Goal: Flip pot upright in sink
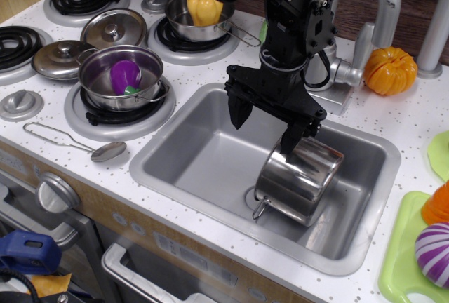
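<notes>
Observation.image shows the black gripper (pixel 270 126) hanging over the sink (pixel 182 166), fingers spread wide and holding nothing; its right finger touches or sits just beside the pot (pixel 298 180), which I judge it is lining up to grasp. That shiny steel cylinder lies tilted in the matte grey basin's right half, not yet upright, a wire loop handle at its near end.
</notes>
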